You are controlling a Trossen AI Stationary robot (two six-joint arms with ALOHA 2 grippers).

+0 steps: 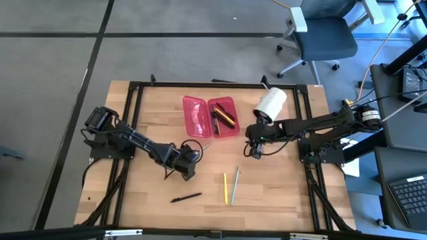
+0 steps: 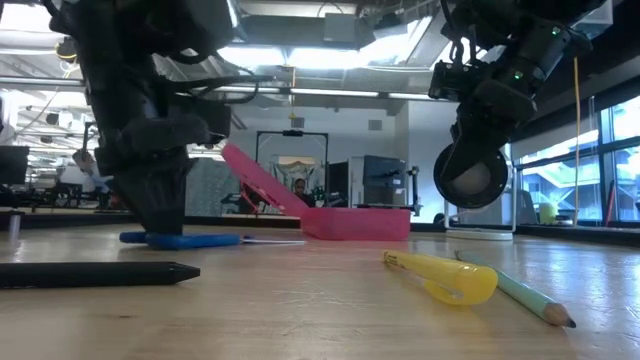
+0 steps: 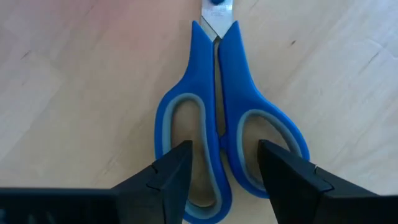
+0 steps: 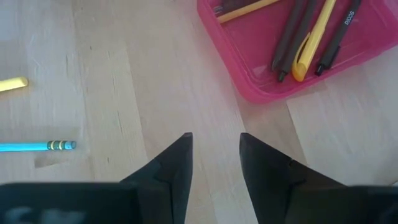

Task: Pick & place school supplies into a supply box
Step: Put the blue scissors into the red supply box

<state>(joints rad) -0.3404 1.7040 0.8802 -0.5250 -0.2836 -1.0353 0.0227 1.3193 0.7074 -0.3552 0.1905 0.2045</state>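
Blue-handled scissors (image 3: 217, 81) lie flat on the wooden table, blades toward the supply box. My left gripper (image 3: 224, 149) stands open over their handle, pointing down, also seen in the high view (image 1: 189, 160) and low view (image 2: 160, 215). The pink supply box (image 1: 210, 117) lies open at the far middle, with several pens (image 4: 305, 43) in its right half. My right gripper (image 1: 256, 152) hangs open and empty above the table beside the box. A yellow pen (image 1: 225, 188), a green pencil (image 1: 235, 185) and a black pen (image 1: 185, 197) lie near the front. My left gripper comes at the scissors from above, one fingertip (image 3: 180, 165) over the left finger loop (image 3: 186, 130) and the other over the right loop (image 3: 267, 134), the two inner handle bars between them. Whether the fingers touch the handle, I cannot tell. The scissors rest flat on the table.
A big white roll (image 1: 270, 103) lies at the far right, close to the right arm. Black frame rails (image 1: 133, 120) run along the table's sides. Bare wood lies between the scissors and the box.
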